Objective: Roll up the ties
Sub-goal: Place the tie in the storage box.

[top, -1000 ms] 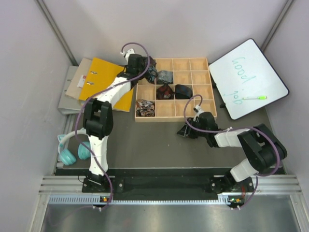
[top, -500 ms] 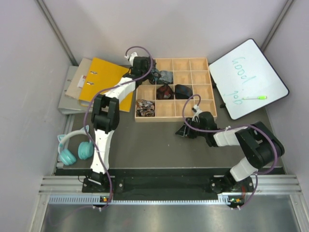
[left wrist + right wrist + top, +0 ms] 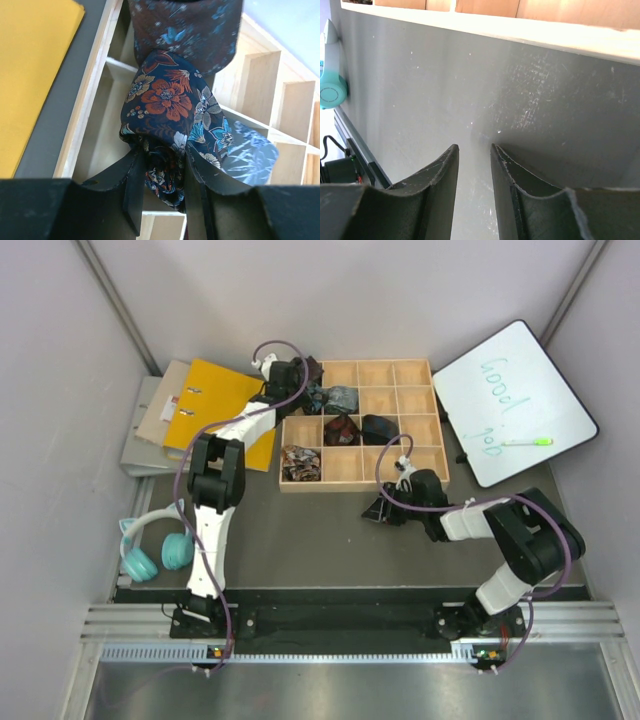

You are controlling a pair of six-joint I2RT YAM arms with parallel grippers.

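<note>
My left gripper (image 3: 162, 187) is shut on the rolled navy tie (image 3: 167, 117) with orange-red and light-blue flowers. It holds the tie over a compartment at the far left of the wooden tray (image 3: 425, 370); in the top view the gripper (image 3: 305, 392) is at the tray's back-left corner. A grey-blue tie (image 3: 343, 397), a maroon tie (image 3: 341, 428), a black tie (image 3: 379, 428) and a brown-patterned tie (image 3: 300, 462) sit in tray compartments. My right gripper (image 3: 381, 510) rests low on the table in front of the tray, slightly open and empty (image 3: 474, 150).
A yellow folder (image 3: 215, 400) on grey boards lies left of the tray. A whiteboard (image 3: 515, 400) with a green pen (image 3: 527, 442) lies at the right. Teal headphones (image 3: 150, 550) lie at the near left. Walls close in both sides.
My left gripper, still holding the navy tie, has shifted a little at the tray's back-left corner and has come down. The right arm has barely moved.
</note>
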